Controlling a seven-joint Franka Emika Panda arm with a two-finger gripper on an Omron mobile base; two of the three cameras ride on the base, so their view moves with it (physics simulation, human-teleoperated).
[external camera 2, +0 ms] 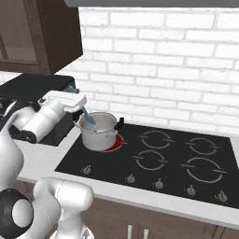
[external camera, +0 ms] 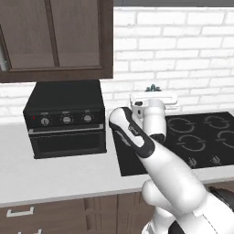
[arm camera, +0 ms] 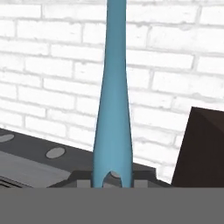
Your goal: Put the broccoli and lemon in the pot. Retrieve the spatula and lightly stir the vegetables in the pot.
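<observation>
The steel pot (external camera 2: 99,133) with black side handles stands on the left burner, which glows red under it. My gripper (external camera 2: 81,109) hovers just left of the pot's rim and is shut on the handle of the light-blue spatula (external camera 2: 88,117). The spatula slants down to the right into the pot. In the hand view the spatula (arm camera: 113,109) runs straight up from between my fingertips (arm camera: 78,178) toward the brick wall. The pot's wall hides its inside, so the broccoli and lemon are hidden. In the left base view my own arm covers the pot.
A black toaster oven (external camera: 66,119) sits on the counter left of the black cooktop (external camera 2: 186,158). Dark wooden cabinets (external camera: 55,36) hang above the oven. The white brick wall (external camera 2: 163,60) is close behind the pot.
</observation>
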